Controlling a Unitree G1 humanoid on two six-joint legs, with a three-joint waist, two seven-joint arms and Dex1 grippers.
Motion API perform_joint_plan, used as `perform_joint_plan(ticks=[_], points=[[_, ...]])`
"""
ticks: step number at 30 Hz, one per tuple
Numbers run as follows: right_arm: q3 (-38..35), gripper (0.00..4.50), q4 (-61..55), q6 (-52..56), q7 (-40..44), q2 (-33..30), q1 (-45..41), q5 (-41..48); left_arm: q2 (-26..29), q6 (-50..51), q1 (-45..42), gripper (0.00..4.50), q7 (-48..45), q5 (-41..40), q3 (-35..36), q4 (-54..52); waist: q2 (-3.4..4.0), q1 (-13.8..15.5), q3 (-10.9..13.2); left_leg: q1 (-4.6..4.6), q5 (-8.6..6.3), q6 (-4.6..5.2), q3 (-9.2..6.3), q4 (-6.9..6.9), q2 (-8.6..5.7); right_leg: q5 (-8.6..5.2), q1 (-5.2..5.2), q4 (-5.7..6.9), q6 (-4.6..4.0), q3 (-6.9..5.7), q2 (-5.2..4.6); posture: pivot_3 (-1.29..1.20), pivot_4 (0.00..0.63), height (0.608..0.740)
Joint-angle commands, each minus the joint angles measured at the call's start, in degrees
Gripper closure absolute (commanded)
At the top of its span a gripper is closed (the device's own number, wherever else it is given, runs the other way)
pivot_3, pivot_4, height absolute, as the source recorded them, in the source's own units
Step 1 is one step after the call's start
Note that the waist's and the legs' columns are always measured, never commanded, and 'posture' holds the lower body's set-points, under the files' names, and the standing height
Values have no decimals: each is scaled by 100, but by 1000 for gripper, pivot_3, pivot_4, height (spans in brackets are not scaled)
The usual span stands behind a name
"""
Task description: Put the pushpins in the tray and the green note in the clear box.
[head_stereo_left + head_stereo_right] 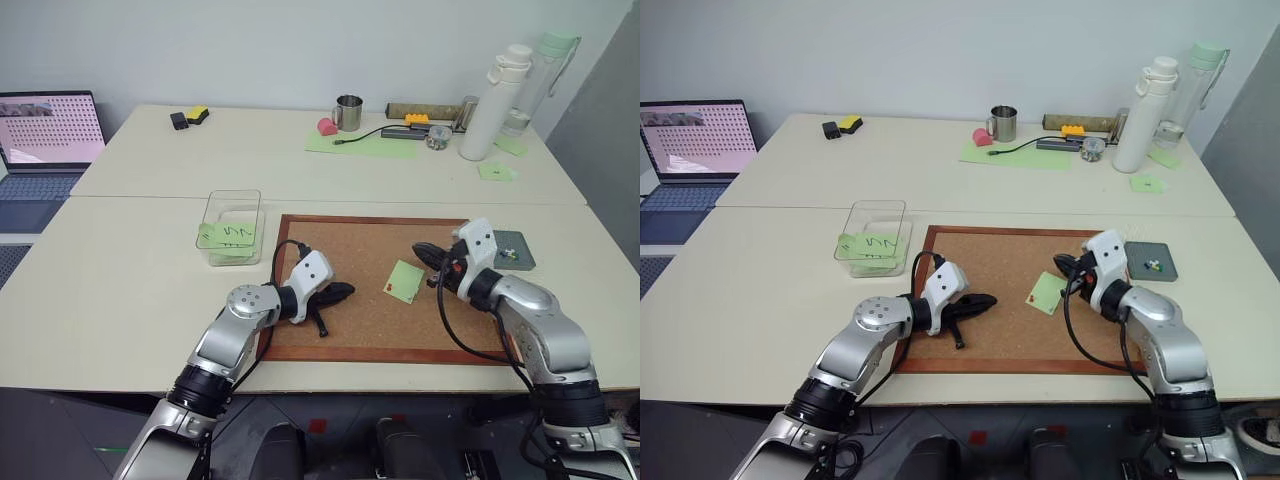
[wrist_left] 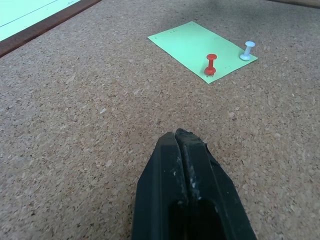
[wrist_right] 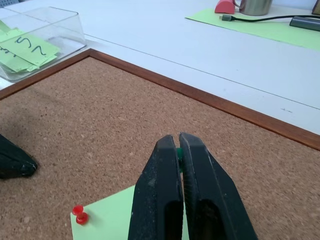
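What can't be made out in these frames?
1. Tray contents: in the head views, the specks inside are too small to identify.
2. Green pushpin: the right wrist view shows just a green sliver. The shut right gripper hides the rest, so it is likely the pin, not certain.
3. Green note: in the right wrist view, cut off by the picture edge and partly covered by the fingers.

The light-green square sticky note (image 3: 117, 215) is cut off by the right wrist view's edge and partly hidden behind the right gripper's black fingers (image 3: 157, 200) (a green speck shows between them, too small to identify).
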Motion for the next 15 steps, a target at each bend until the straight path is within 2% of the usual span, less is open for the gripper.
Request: perform_joint_plan(ticks=[1,7,15], points=[[-595,4454,-33,168,-286,-122,-237,171,92,144,143,4500,11,135,-108,21,0,1,0,0,0,0,0,0,0,0,0,0,0,0,0,0,150,740],[-1132,4454,1262,13,-942,-463,-863,-252,120,192,206,4500,-4,116,-106,-65,1,-1,-1,1,0,0,4,-1,-1,0,0,-1,0,3,0,0,150,740],[-1245,4454,3544,-599,-818,-839,-1727,-425,132,236,280,4500,28,113,-107,-160,9,-24,-5,11,-1,1,16,-14,0,0,0,-4,-2,16,2,0,150,740]])
